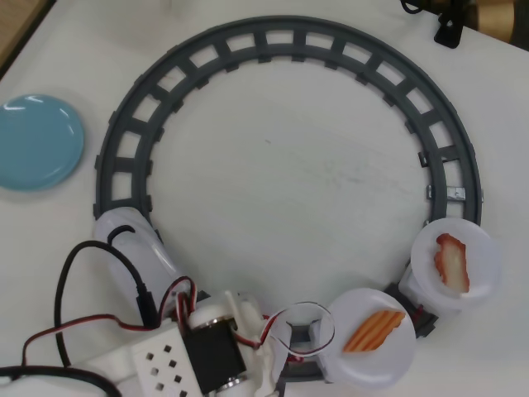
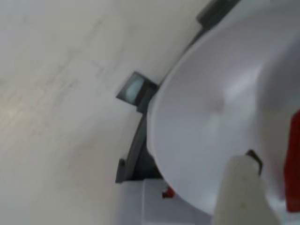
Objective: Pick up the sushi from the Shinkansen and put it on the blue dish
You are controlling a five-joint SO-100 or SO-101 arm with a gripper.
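Observation:
The white Shinkansen (image 1: 126,233) sits on the lower left of the track, its nose pointing up in the overhead view. My arm covers its first car, and my gripper (image 1: 274,346) hangs low over it. Up close in the wrist view are a white dish (image 2: 215,108), one white finger (image 2: 240,194), and a dark red slab, the sushi (image 2: 293,159), at the right edge. Whether the fingers hold the sushi cannot be made out. Empty, the blue dish (image 1: 37,141) lies at the far left, outside the track.
The grey circular track (image 1: 281,37) fills the table's middle. Two more white dishes ride the train cars at the lower right, one with an orange-striped piece (image 1: 374,331), one with a red-and-white piece (image 1: 453,263). Red and black cables (image 1: 74,285) trail at lower left.

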